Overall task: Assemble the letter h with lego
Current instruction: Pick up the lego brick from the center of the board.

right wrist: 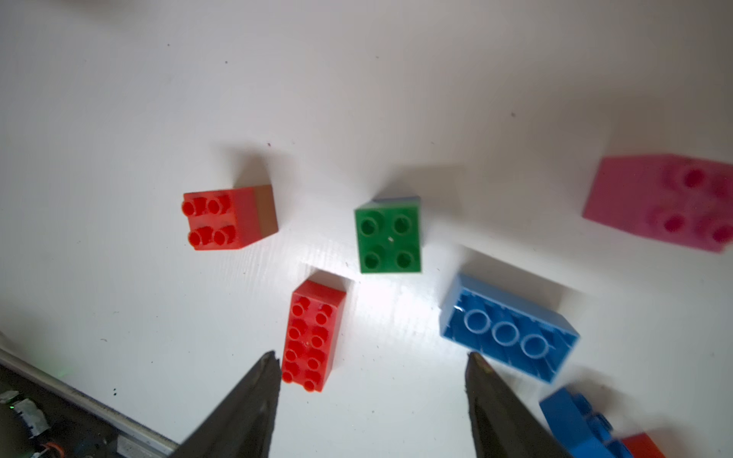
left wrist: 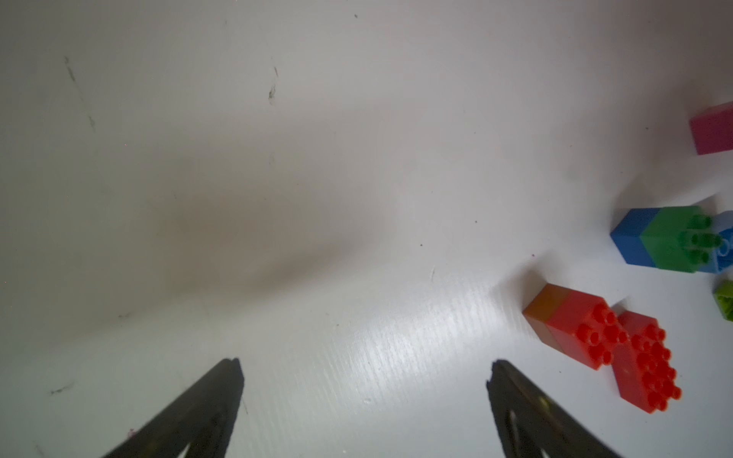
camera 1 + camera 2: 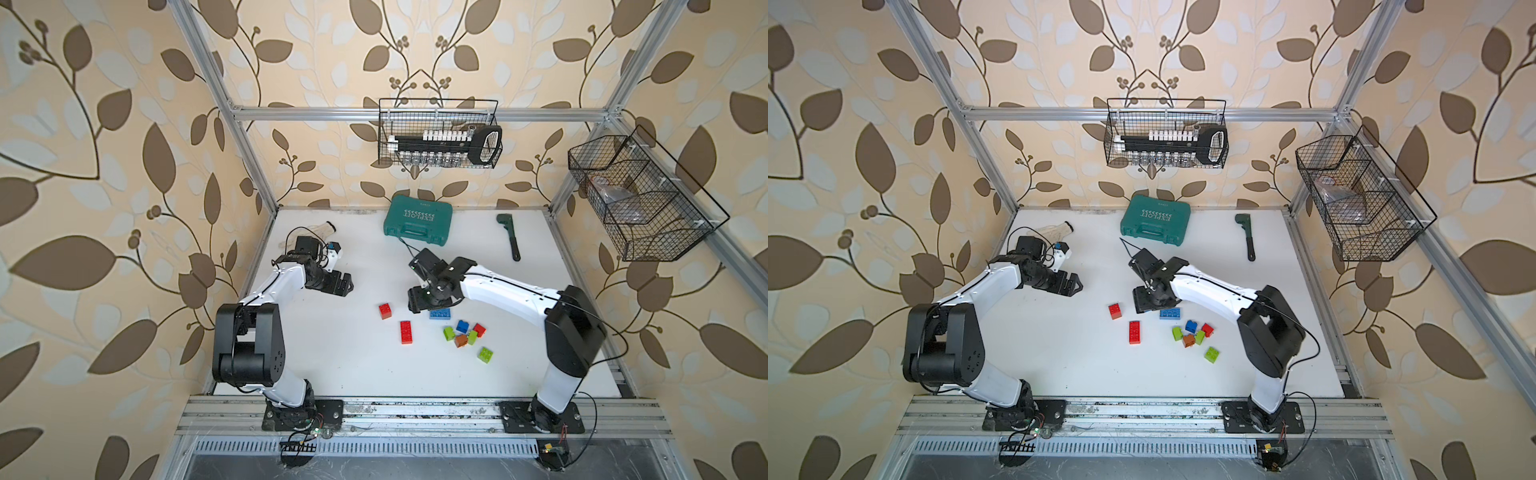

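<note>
Across the white table [image 3: 332, 365], lego [image 3: 1134, 332] lies loose, most of it nearer the right arm's side. Over it the right gripper [image 1: 373, 357] hangs tips-down, fingers spread, nothing between them. Just beside one fingertip: the long red brick [image 1: 313, 335], flat, studs up; touching or not, hard to say from the wrist view. Near the other fingertip: the long blue brick [image 1: 509, 327], flipped, hollow underside up. Past those two stands the green-on-blue stack [image 1: 388, 236], upright, on its own. Off to one side of it, the red-on-orange stack [image 1: 230, 216], upright too, apart from the rest. At the wrist view's edge a pink brick [image 1: 666, 202], blurred, studs showing.

From above, a cluster [image 3: 462, 326] of lime, blue, red and orange squares sits tumbled together, pieces touching, just toward the front rail from the long blue brick. One lime brick [image 3: 485, 354] lies alone, nearer the rail again.

Off to the left of the bricks, touching none, the left gripper [image 2: 365, 365] hovers over bare table, fingers wide, empty.

Along the back wall: teal case [image 3: 417, 220], closed, lettering up; dark wrench [image 3: 509, 235] flat to its right; pale glove [image 3: 326, 227] behind the left arm.
</note>
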Available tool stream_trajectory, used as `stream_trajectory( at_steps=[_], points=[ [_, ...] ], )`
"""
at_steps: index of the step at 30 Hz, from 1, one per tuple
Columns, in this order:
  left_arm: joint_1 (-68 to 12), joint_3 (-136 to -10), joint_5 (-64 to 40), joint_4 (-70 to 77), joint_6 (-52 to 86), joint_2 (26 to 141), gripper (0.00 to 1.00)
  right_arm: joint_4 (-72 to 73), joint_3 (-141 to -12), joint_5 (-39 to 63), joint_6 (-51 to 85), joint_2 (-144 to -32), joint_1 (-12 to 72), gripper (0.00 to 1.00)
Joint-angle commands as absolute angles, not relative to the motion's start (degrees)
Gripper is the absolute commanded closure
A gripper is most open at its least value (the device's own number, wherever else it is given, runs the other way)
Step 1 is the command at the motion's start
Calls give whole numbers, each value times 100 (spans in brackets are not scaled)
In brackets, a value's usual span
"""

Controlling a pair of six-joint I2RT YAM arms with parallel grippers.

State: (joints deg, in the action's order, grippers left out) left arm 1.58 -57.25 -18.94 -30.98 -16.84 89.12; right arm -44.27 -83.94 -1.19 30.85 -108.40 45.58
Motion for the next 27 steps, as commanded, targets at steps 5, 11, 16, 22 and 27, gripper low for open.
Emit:
stream_trajectory(
  at_steps=[5,11,16,22,27],
  points=[
    [215,-5525,-1617,-2596,-1721,8722,1,-5142,-9207,-713,2646,-11717,4544,29],
    [229,-5337,-1560,-2451,-1775,8640,1,-5006,-9232,-561,2666,-11934,4432,35],
    [237,-5252,-1573,-2362,-1789,8673,1,-5015,-9267,-528,2764,-12040,4391,55],
    [246,-5300,-1600,-2426,-1797,8789,1,-4957,-9229,-617,2792,-11930,4379,65],
    [246,-5328,-1559,-2435,-1794,8789,1,-4998,-9137,-509,3054,-11663,4395,69]
  ],
)
